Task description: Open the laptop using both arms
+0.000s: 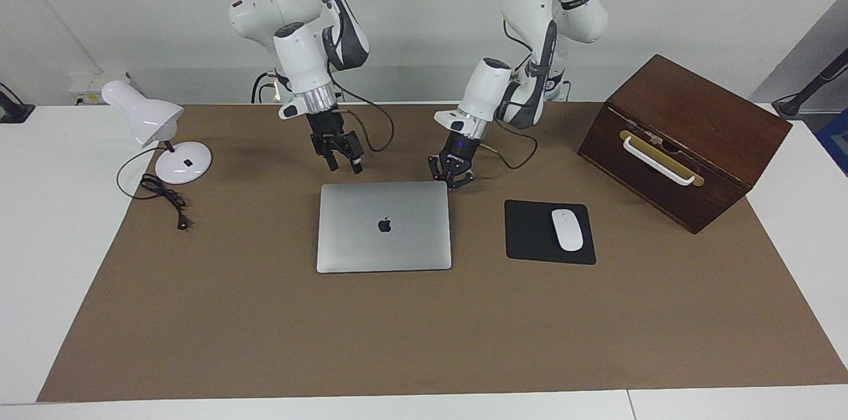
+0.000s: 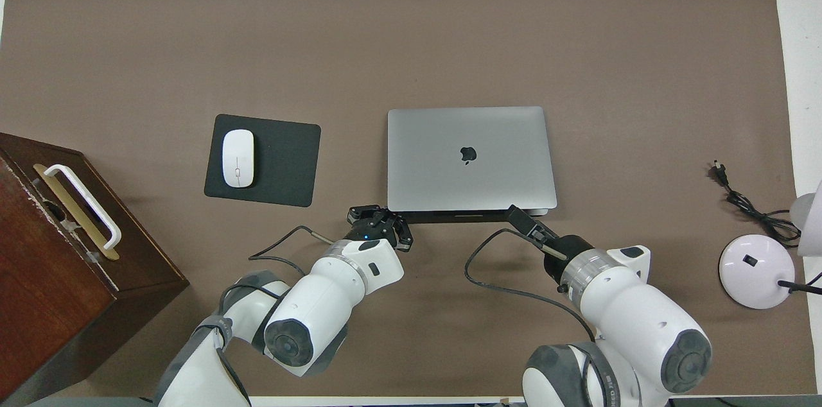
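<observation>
In the facing view, the closed MacBook (image 1: 383,226) lies mid-frame; the left gripper (image 1: 452,183), clenched on nothing, sits at its upper right corner. In the overhead view, the right gripper (image 2: 517,216) is low at the laptop's bottom edge; it is open.

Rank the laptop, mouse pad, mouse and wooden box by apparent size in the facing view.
1. wooden box
2. laptop, closed
3. mouse pad
4. mouse
</observation>
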